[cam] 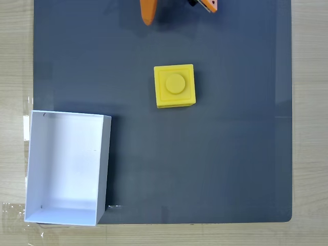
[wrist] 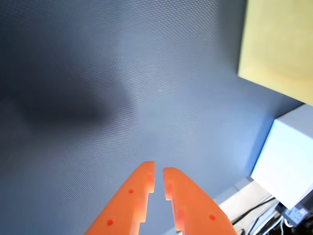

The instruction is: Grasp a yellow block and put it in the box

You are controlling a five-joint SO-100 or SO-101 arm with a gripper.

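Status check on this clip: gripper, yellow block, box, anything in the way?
Gripper nearly shut, empty, over bare mat. Yellow block loose on the mat, stud up. Box empty, lower left in the fixed view. Nothing between them.

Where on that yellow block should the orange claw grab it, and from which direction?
Probably from straight above, closing on two opposite side walls of the yellow block. It sits flat on the dark mat, stud face up, with free space on every side. The stud looks too low and round to pinch. The gripper is nearly closed and would have to open first.
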